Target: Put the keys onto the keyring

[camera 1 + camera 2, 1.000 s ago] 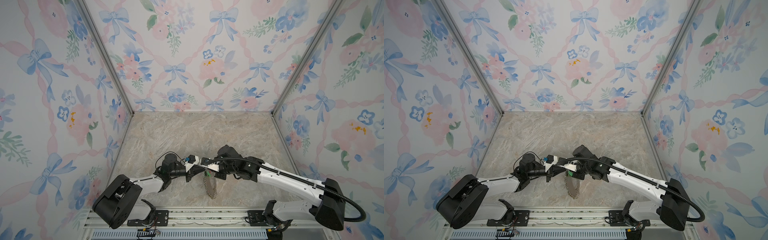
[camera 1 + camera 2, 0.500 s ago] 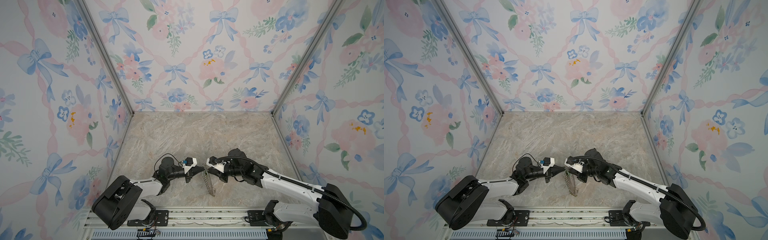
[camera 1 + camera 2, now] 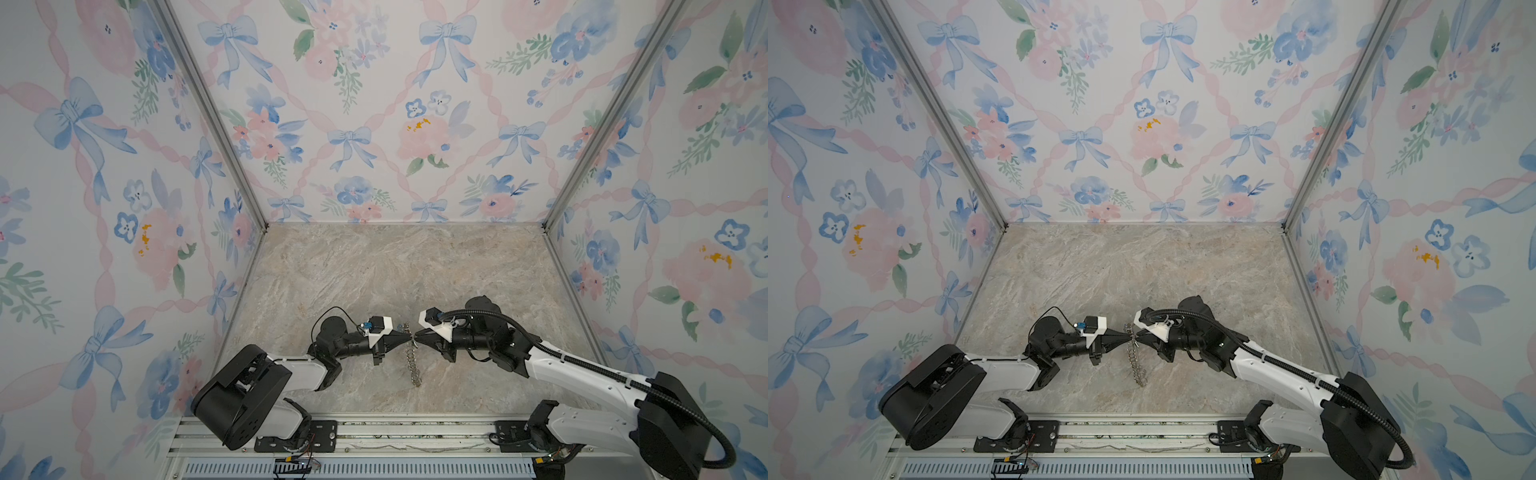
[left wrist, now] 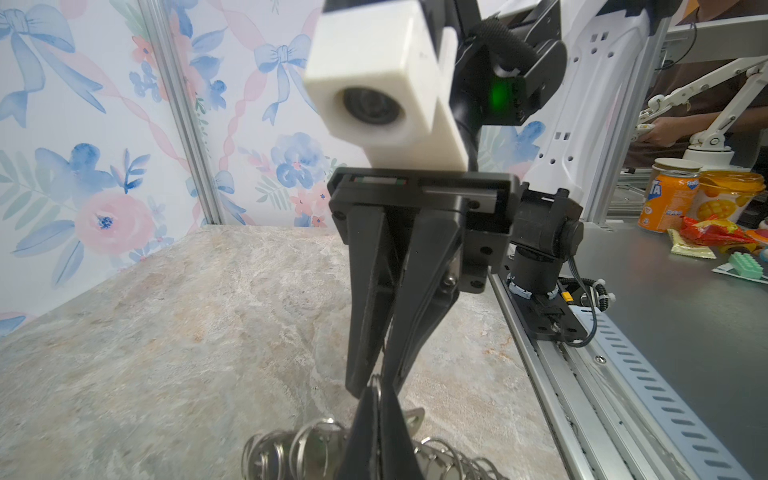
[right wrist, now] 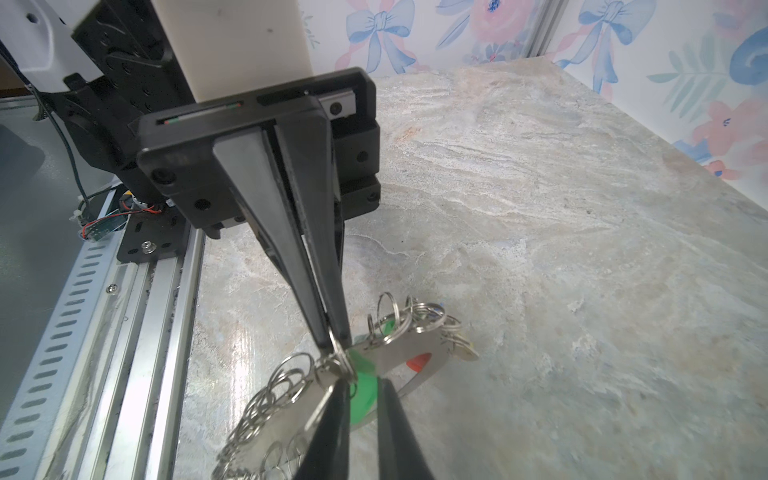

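The keyring [image 3: 413, 365] is held edge-on, like a chain, above the marble floor between both arms; it shows the same way in the other top view [image 3: 1138, 365]. My left gripper [image 3: 408, 338] is shut on one wire ring at its top, which the left wrist view shows between the tips [image 4: 376, 390]. My right gripper [image 3: 417, 337] meets it tip to tip. In the right wrist view the right gripper [image 5: 365, 384] is part open at a green key [image 5: 365, 405] against the grey plate [image 5: 409, 347]. A red key head [image 5: 419, 361] shows through the plate's hole.
An aluminium rail [image 3: 374, 432] carrying both arm bases runs along the front edge. Floral walls close the left, back and right sides. Past the rail, the left wrist view shows an orange can [image 4: 665, 199] and snack packets [image 4: 710, 232] on a grey table.
The right arm has drawn back to the right from over the left gripper. Both grippers now meet tip to tip at the keyring's top. The keyring has turned edge-on.
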`<state>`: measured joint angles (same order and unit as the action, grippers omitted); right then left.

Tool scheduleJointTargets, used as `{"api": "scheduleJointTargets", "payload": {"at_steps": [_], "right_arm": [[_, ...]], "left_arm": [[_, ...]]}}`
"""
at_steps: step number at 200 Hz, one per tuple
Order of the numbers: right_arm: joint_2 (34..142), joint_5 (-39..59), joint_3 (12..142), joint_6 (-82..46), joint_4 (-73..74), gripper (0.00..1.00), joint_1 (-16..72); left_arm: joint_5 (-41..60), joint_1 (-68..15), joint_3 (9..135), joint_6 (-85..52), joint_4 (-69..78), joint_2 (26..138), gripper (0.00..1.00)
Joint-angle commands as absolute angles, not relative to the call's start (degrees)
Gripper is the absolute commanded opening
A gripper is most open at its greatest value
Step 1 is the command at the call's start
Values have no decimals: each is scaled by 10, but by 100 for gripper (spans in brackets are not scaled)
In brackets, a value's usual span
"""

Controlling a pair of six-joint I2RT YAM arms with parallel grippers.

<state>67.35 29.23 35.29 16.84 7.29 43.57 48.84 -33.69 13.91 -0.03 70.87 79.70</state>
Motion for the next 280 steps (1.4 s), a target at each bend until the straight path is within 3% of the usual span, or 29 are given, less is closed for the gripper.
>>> {"api": "scheduleJointTargets", "payload": {"at_steps": [1, 63, 156, 220, 280], "right_arm": [[667, 316, 344, 159, 101, 12, 430], [671, 348, 336, 159, 120, 12, 434], [696, 310, 339, 164, 129, 17, 456], [675, 215, 322, 162, 104, 21, 471], [677, 218, 324, 152, 125, 21, 487]], "left_arm": [[512, -341, 134, -4, 743, 797, 0], [510, -345, 136, -5, 751, 801, 0], [493, -348, 129, -16, 781, 806, 0], [480, -348, 122, -22, 798, 809, 0], [480, -349, 122, -22, 802, 821, 0]]}}
